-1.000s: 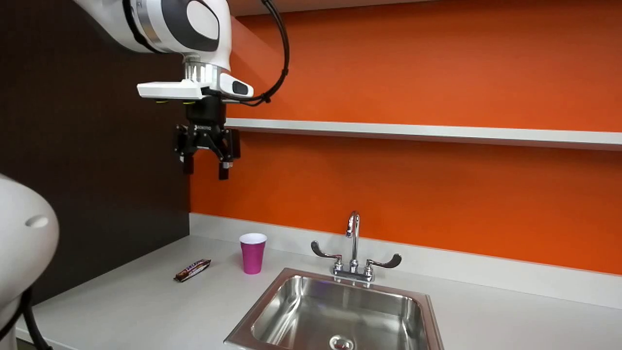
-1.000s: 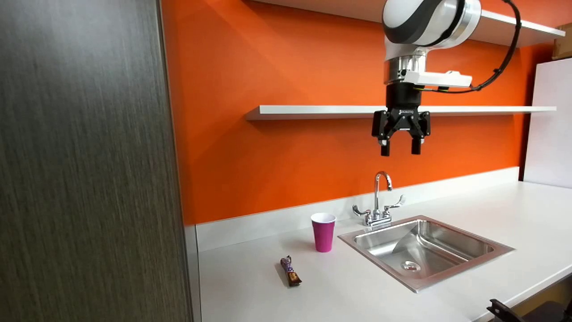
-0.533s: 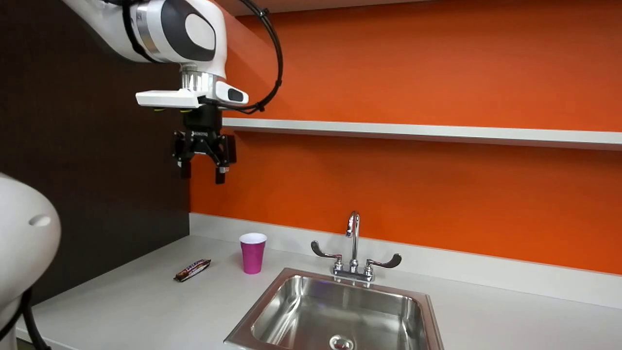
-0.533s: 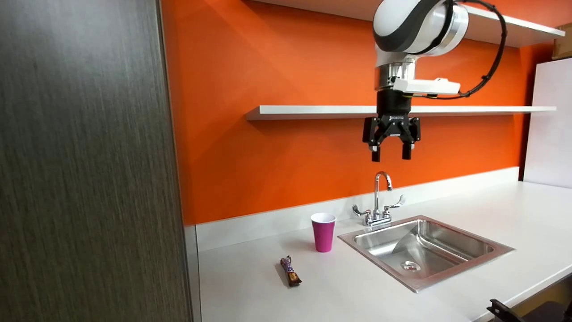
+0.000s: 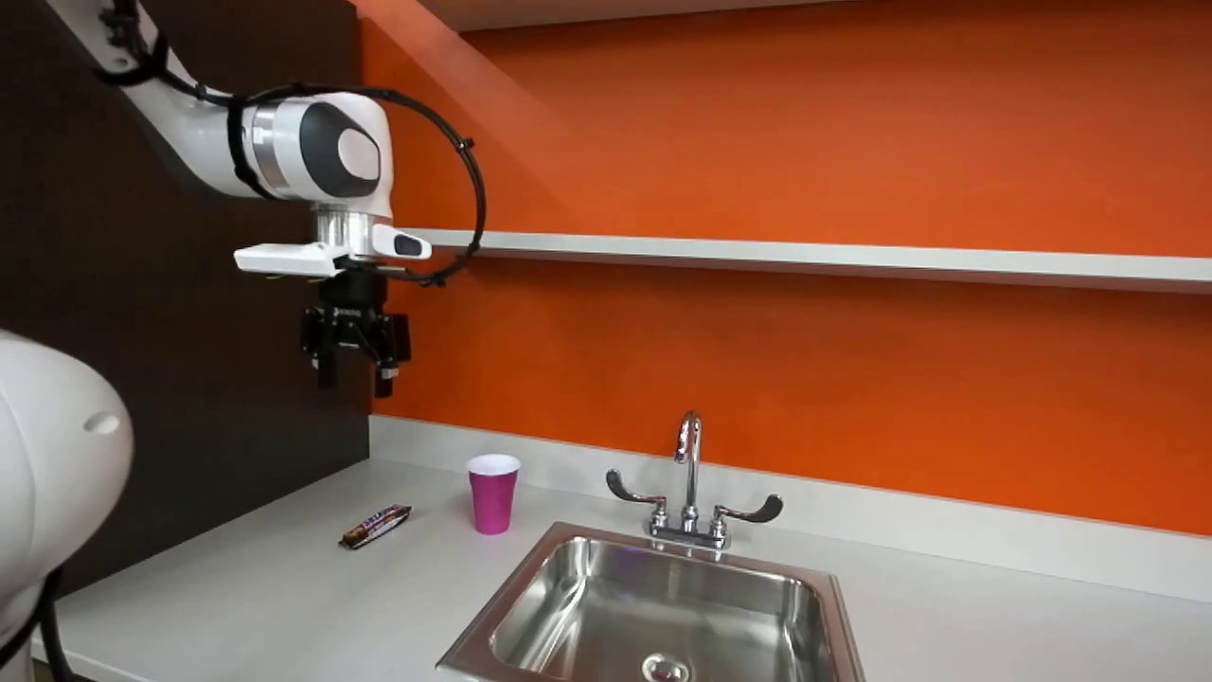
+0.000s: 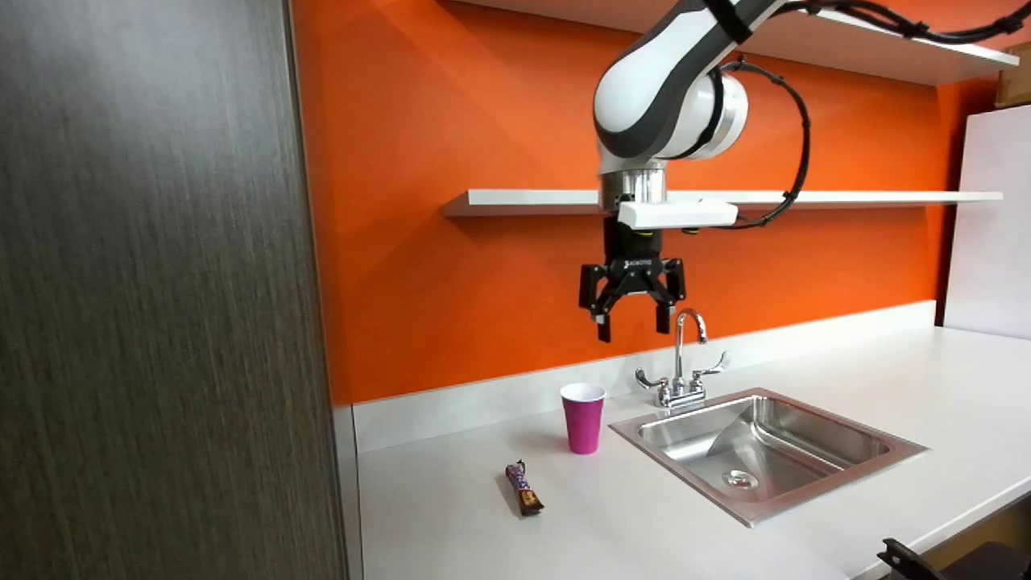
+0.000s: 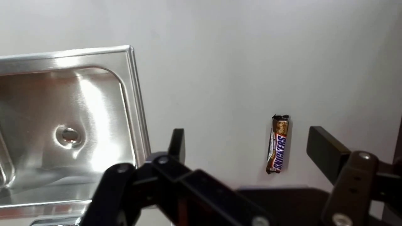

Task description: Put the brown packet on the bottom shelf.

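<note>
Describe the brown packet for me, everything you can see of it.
The brown packet is small, slim and elongated, with a plastic-looking surface. The wrist view shows SNICKERS printed in blue, white and red, a golden-brown picture near one end, and dark, crinkled tips. No tear is visible. It lies on the grey countertop, the only thing seen touching it, near but apart from the pink cup. The open gripper hangs higher, not holding it.

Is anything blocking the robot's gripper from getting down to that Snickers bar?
Nothing visible does. In the wrist view, the Snickers bar lies uncovered on the countertop, and the open gripper hangs higher up, holding nothing. The pink cup stands nearby, but apart from the Snickers bar.
</note>
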You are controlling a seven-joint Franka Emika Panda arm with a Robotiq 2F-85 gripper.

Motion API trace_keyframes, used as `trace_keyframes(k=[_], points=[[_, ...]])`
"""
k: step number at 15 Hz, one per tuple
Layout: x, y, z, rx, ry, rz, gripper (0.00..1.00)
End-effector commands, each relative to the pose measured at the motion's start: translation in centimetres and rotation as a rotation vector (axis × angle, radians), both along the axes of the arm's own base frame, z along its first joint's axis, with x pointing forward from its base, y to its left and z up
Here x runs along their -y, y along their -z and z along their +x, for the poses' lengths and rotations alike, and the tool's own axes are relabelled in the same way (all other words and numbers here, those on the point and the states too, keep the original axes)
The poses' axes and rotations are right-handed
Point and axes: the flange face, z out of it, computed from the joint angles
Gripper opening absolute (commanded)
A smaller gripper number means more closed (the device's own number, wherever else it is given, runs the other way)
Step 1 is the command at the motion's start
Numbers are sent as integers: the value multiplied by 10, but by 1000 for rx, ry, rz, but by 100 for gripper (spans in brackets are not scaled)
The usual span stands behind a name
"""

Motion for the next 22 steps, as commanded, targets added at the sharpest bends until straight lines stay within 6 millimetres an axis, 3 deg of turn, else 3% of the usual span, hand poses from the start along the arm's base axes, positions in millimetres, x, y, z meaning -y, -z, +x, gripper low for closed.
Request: trace_keyframes(k=[1,6,11,18,22], points=[[-33,21,35,-7,44,20,100],[-64,63,75,-13,63,35,100],[-85,117,103,-50,65,31,100],[-92,173,140,-76,75,7,100],[-98,202,148,-104,66,-11,100]])
